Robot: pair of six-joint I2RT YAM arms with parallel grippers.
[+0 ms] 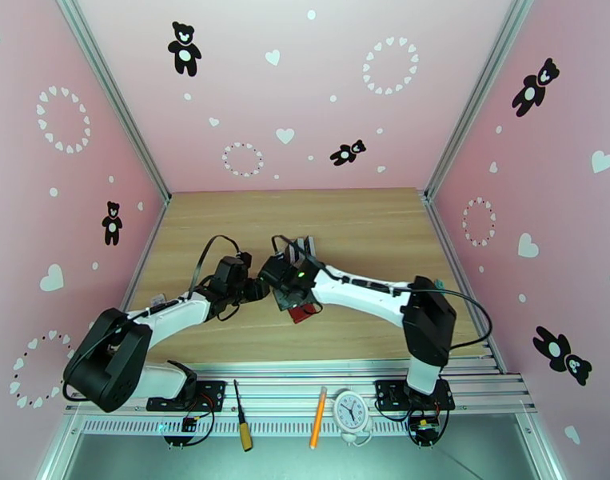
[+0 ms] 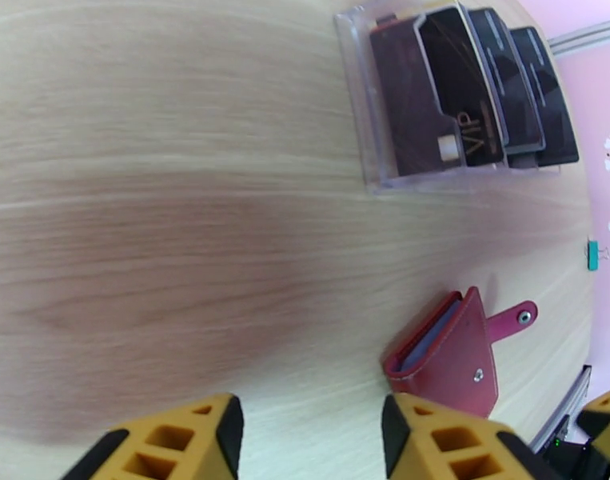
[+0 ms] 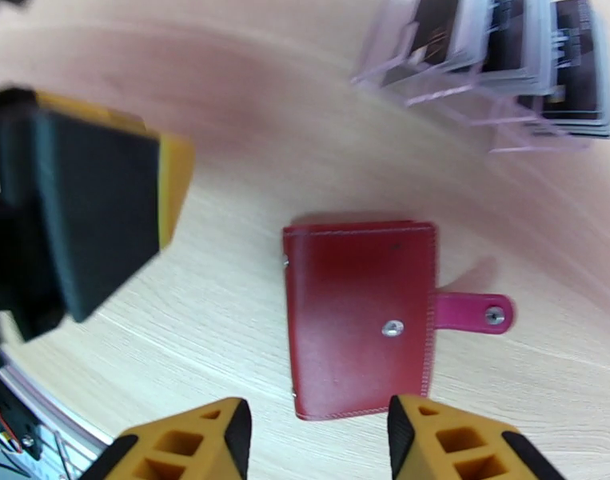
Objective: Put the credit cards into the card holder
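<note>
Right wrist view: small dark red leather-like folding card holder (image 3: 360, 318) lies flat on the light wood tabletop (image 3: 249, 154). It is folded over, with its magenta snap tab (image 3: 472, 314) unsnapped and sticking out sideways. Right hand (image 3: 314, 434) has jaws moderately apart with nothing between them, and sits just over the holder's near edge; can't tell if it touches.

Left wrist view: left hand (image 2: 308, 434) also has jaws moderately apart and empty, over bare wood, with the holder just beside one finger. Thin dark brown and black plastic credit cards (image 2: 456, 106) stand upright in a clear slotted plastic rack (image 2: 354, 98), well apart from the holder. The front card reads "VIP".

Top external: both hands are close together mid-tabletop, the rack just beyond them.
</note>
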